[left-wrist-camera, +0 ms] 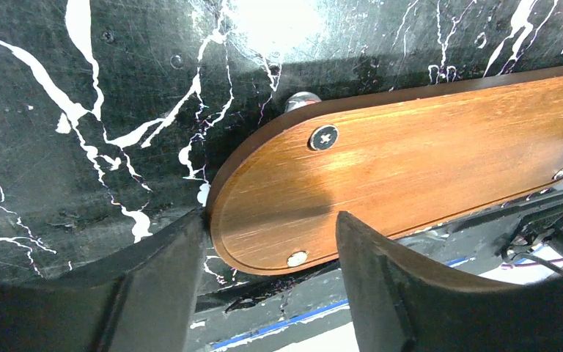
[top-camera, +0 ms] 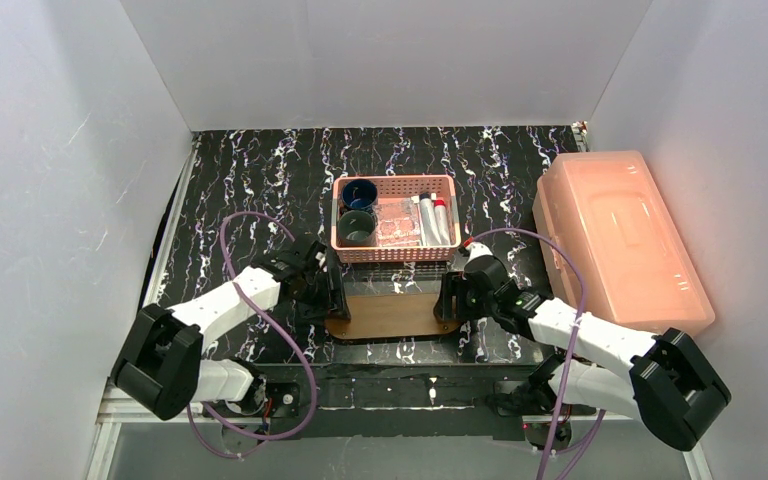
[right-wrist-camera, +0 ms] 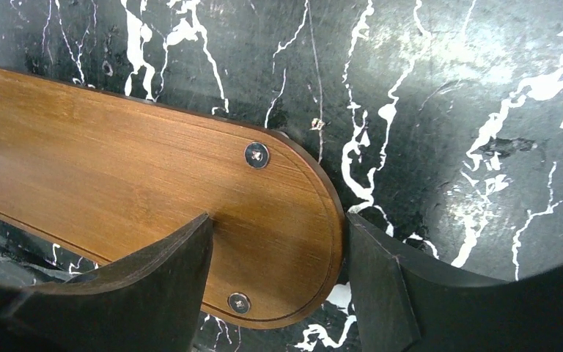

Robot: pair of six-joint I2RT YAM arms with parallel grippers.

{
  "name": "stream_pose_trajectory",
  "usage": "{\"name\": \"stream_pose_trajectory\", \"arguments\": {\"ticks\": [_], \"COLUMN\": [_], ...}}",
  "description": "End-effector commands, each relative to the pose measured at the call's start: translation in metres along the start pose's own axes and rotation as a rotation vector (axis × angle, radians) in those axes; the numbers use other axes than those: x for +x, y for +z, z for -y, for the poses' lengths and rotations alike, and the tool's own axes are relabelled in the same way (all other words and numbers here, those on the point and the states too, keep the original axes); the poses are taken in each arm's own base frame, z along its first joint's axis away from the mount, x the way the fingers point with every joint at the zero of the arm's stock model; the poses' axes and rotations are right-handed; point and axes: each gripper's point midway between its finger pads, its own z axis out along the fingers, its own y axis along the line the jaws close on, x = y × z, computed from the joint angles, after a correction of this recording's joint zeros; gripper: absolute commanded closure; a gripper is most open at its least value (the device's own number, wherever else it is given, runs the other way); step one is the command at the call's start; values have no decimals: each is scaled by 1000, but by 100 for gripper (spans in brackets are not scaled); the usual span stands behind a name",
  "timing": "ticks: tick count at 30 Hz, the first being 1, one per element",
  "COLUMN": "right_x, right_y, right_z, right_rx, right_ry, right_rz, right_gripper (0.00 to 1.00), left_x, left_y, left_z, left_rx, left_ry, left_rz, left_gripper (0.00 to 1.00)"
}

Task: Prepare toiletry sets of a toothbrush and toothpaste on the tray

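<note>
**Left gripper [left-wrist-camera: 270, 220] and right gripper [right-wrist-camera: 278, 227] bracket the tray [top-camera: 392, 315], jaws part-open**

Each gripper stands with its jaws moderately apart and holds nothing. The left one hangs off the near left corner of the pink basket [top-camera: 396, 254], the right one off its near right corner. The tray lies flat just on the near side of that basket, and its long axis runs left to right, parallel to the basket's near wall. No toothbrush or toothpaste is on it yet.

At each rounded end, the outer finger sits just past the rim and touches it or nearly does. The inner finger hangs over the board's face. So the jaws open along the tray's length, not across its thickness. Any nudge would therefore likely push the tray lengthwise along the basket's near wall. Each arm is nearest its own end, and neither is closer overall.
</note>
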Motion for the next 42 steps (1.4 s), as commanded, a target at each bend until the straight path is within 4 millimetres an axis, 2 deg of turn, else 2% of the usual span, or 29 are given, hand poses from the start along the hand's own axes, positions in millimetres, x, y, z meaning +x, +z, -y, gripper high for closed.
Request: {"name": "stream_pose_trajectory", "arguments": {"ticks": [1, 6, 13, 19, 27, 31, 39, 42], "right_x": [1, -6, -38, -72, -105, -132, -170, -178], "right_y": [-4, -10, -30, -46, -48, -49, -39, -29], "right_z": [-5, -5, -1, -9, -33, -50, -79, -88], "right_rx": [-1, 22, 121, 155, 135, 128, 115, 116], "right_ry": [-6, -18, -71, -115, -171, -200, -232, -238], "right_rz": [-3, 8, 59, 114, 113, 124, 141, 135], "right_gripper": [27, 23, 15, 12, 12, 13, 16, 18], "left_x": [3, -1, -14, -32, -50, -58, -68, -74], "left_y": [-6, -13, -38, -71, -114, -129, -141, -143], "left_z": [-4, -6, -5, 8, 27, 34, 44, 38], "left_rx": [-16, -39, -84, -77, -35, -22, 6, -22], "left_ry": [7, 15, 51, 101, 183, 231, 293, 308], "left_rz": [14, 30, 83, 157, 258, 295, 343, 383], "left_gripper": [34, 25, 18, 13, 3, 2, 2, 2]}}
